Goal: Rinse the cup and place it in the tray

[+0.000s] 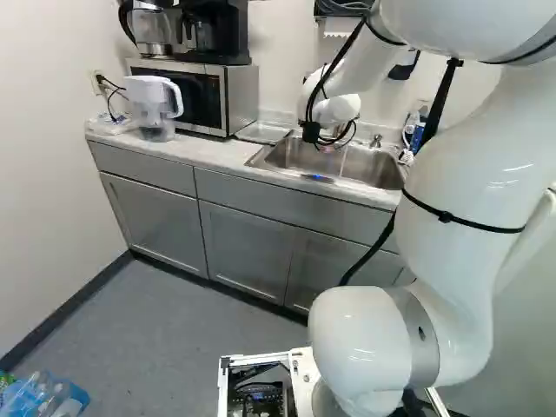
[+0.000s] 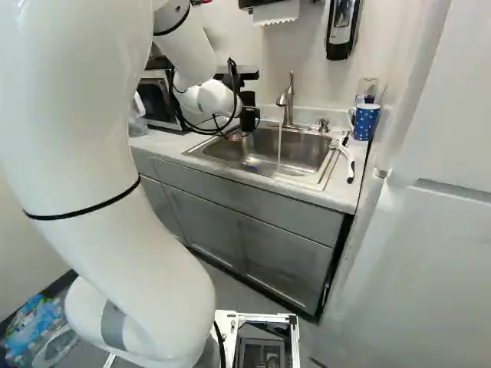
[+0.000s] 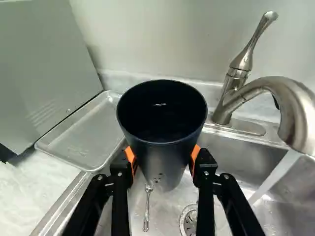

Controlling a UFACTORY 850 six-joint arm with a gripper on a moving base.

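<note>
Cup (image 3: 165, 160) — dark, smooth, tapering — clasped in gripper (image 2: 248, 113) over shiny steel sink (image 3: 246, 160).

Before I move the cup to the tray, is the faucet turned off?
No, water streams from the faucet into the sink, beside the cup held in the gripper.

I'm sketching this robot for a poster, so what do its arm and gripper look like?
The arm is glossy white with smooth, rounded segments, a grey ring at a joint, black bands and black cables outside. The gripper is black, with two slim fingers and orange pads.
</note>
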